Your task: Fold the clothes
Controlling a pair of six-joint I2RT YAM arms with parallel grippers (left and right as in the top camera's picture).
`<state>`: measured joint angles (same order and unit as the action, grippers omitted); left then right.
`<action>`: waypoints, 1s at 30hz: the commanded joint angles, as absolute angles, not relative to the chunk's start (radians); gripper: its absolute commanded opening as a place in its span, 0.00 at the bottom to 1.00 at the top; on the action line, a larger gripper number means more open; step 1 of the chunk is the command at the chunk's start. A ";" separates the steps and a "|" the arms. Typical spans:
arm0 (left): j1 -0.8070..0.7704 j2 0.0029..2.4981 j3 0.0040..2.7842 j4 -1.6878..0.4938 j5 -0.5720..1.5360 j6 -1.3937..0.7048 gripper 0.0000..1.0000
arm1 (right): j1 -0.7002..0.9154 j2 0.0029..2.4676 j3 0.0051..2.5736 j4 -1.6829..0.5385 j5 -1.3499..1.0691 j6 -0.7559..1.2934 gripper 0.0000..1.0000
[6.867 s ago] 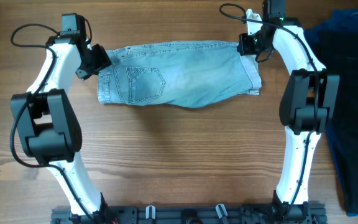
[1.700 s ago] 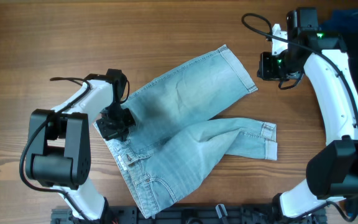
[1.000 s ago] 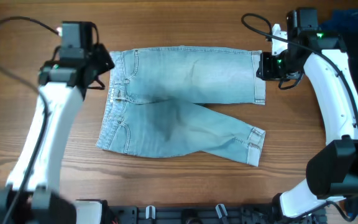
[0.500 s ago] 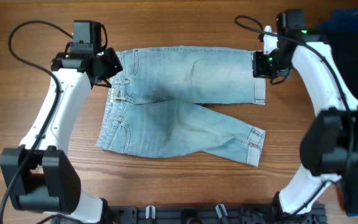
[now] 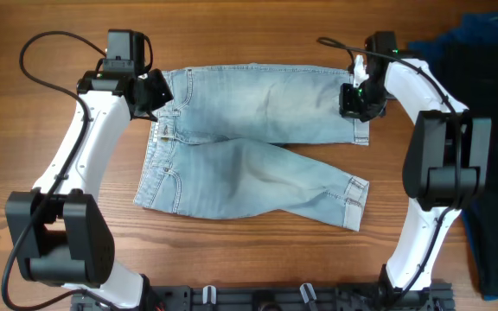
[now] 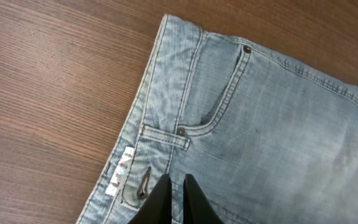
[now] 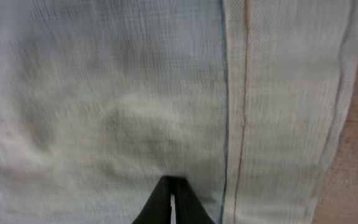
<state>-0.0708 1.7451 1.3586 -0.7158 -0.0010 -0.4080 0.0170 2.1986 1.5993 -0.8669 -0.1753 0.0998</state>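
- The denim shorts (image 5: 249,147) lie flat on the table (image 5: 258,259), waistband left.
- The left gripper (image 5: 151,92) is over the far waistband corner and the right gripper (image 5: 354,100) over the far cuff; both are closed, with no cloth visibly pinched.
- The legs are still being spread: next, grip the far leg's hem with the right gripper and shift it farther away.

A pair of light blue denim shorts (image 5: 249,155) lies spread flat on the wooden table (image 5: 232,34), waistband to the left, with one leg running straight to the right and the other slanting down toward the near edge. The left gripper (image 5: 151,92) sits over the far corner of the waistband, and the right gripper (image 5: 354,101) sits over the cuffed hem of the far leg. At the table's right side lie a dark blue cloth (image 5: 478,39) and a black garment (image 5: 495,173), well apart from the shorts.
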 commanded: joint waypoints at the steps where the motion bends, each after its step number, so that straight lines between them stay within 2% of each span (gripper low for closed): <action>1: -0.072 1.755 1.354 -0.714 0.008 -0.400 0.08 | 0.023 2.337 1.595 -0.761 -0.123 0.133 0.04; 10: -0.072 1.755 1.354 -0.696 0.007 -0.399 0.08 | 0.025 2.434 1.598 -0.384 -0.125 0.134 0.04; 12: -0.070 1.755 1.354 -0.677 0.002 -0.395 0.08 | 0.025 2.413 1.632 -0.342 -0.139 0.130 0.11; 15: -0.063 1.754 1.354 -0.669 -0.001 -0.396 0.08 | 0.025 2.341 1.732 -0.397 -0.130 0.084 0.18; 19: -0.062 1.753 1.354 -0.688 -0.001 -0.395 0.13 | 0.024 2.152 1.845 -0.615 -0.097 0.045 0.27; 23: -0.057 1.753 1.354 -0.728 -0.001 -0.396 0.18 | -0.004 1.939 1.851 -0.948 -0.067 0.127 0.43; 25: -0.050 1.753 1.354 -0.748 -0.001 -0.397 0.22 | -0.045 1.865 1.851 -1.142 -0.067 0.191 0.45; 30: -0.035 1.753 1.354 -0.791 -0.001 -0.397 0.34 | -0.155 1.841 1.823 -1.451 -0.068 0.212 0.46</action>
